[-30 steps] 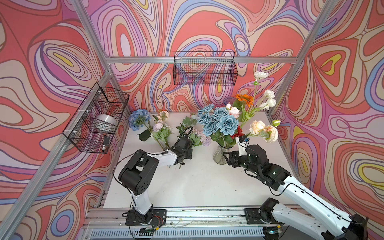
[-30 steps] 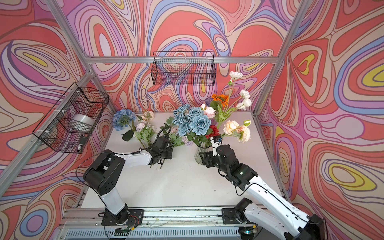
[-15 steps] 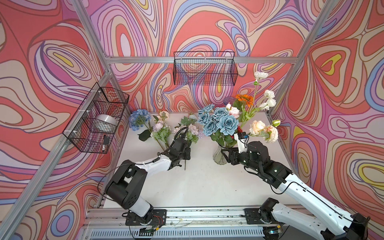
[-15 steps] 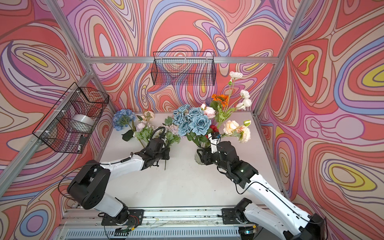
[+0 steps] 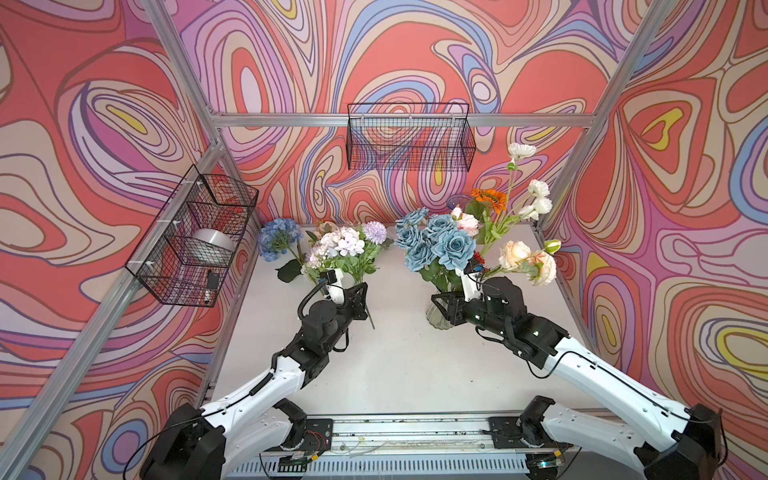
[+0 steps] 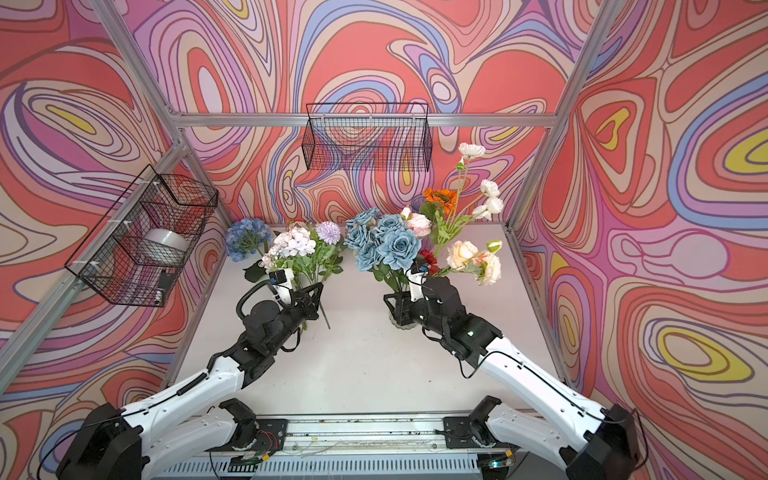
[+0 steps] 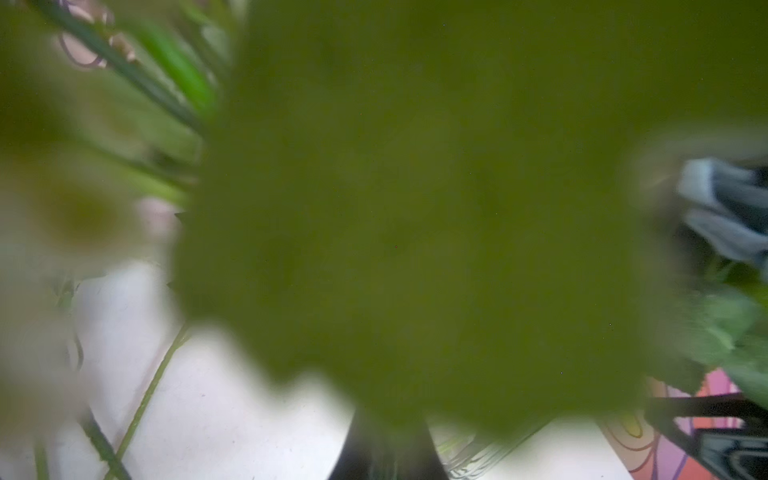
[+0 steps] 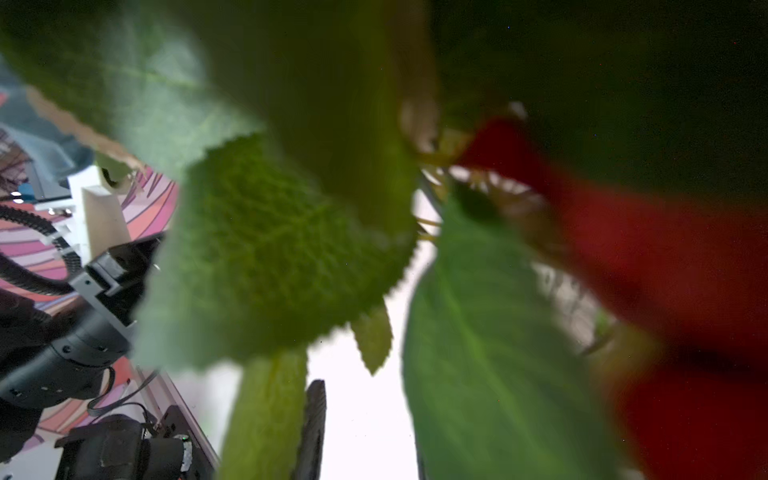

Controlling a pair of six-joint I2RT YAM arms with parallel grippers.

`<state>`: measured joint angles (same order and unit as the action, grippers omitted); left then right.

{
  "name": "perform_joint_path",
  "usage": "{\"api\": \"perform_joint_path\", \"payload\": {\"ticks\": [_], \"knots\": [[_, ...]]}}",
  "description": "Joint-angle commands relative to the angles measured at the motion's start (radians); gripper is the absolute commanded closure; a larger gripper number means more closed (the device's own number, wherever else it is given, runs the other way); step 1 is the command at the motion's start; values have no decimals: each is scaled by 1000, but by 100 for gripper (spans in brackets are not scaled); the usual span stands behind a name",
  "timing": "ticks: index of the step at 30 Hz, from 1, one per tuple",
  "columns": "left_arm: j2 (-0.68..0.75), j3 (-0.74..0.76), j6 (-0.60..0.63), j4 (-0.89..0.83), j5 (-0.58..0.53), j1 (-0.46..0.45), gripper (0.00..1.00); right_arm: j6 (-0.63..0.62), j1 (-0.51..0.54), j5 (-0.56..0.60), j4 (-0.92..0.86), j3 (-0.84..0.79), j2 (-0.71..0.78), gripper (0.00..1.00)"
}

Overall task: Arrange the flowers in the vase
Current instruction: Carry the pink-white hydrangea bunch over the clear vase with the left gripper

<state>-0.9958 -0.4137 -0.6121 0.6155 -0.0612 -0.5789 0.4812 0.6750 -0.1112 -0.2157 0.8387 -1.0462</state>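
Since a second ago the left arm has swung its elbow back and raised the pale bunch (image 5: pixel 341 244) of white, pink and lilac blooms, which lay low on the table then. Now it stands nearly upright just left of centre in both top views. The left gripper (image 5: pixel 360 296) is pressed together on its green stems. Their cut ends hang below the fingers, seemingly clear of the table (image 5: pixel 395 365).

Right of centre, the vase (image 5: pixel 437 319) already carries most of the flowers. It holds blue roses (image 5: pixel 442 247), a pink bloom (image 5: pixel 467 222), an orange bloom (image 5: pixel 490 196), tall white blooms (image 5: pixel 537 198) and peach blooms (image 5: pixel 524 257). There is also a small red bloom (image 8: pixel 665 270), which looms behind leaves in the right wrist view. The right gripper (image 5: pixel 444 306) sits right against the vase's mouth, among the stems. Whether its jaws pinch a stem, the rim or nothing, I cannot tell.

A blue hydrangea (image 5: pixel 277 240) lies on the table toward the upper left of the white surface, and other pale blooms peek out behind the raised bunch. I'd judge the job well past halfway. The held bunch has yet to cross into the vase, then the hydrangea.

A blurred leaf blocks the left wrist view. Two wire baskets (image 5: pixel 409 139) hang on the walls.
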Motion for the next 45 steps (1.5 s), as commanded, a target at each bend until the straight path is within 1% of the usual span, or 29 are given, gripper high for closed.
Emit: {"api": "perform_joint_path", "payload": {"ticks": [1, 5, 8, 12, 15, 21, 25, 34, 36, 39, 42, 45], "knots": [[38, 8, 6, 241, -48, -64, 100, 11, 43, 2, 130, 63, -65, 66], [19, -2, 93, 368, -87, -148, 100, 6, 52, 174, 189, 95, -115, 65], [1, 0, 136, 458, -100, -189, 100, -12, 52, 270, 240, 96, -118, 65], [-17, -1, 205, 560, -109, -247, 100, -59, 52, 316, 297, 84, -121, 65], [-34, -17, 268, 609, -108, -290, 100, -102, 51, 372, 316, 81, -131, 65], [-143, -76, 334, 745, -64, -334, 100, -162, 51, 426, 386, 72, -137, 65], [-221, -174, 345, 745, -34, -342, 100, -165, 52, 405, 381, 82, -139, 65], [-382, -333, 352, 751, -32, -342, 100, -148, 52, 324, 341, 68, -111, 63], [-422, -369, 367, 751, -22, -342, 100, -150, 52, 277, 299, 80, -86, 62], [-464, -411, 394, 751, -23, -342, 100, -158, 52, 161, 202, 114, -45, 61], [-504, -449, 424, 750, -16, -343, 100, -155, 52, 110, 93, 123, -3, 61], [-542, -474, 434, 751, -17, -342, 100, -163, 52, 99, -7, 105, 42, 60]]}}
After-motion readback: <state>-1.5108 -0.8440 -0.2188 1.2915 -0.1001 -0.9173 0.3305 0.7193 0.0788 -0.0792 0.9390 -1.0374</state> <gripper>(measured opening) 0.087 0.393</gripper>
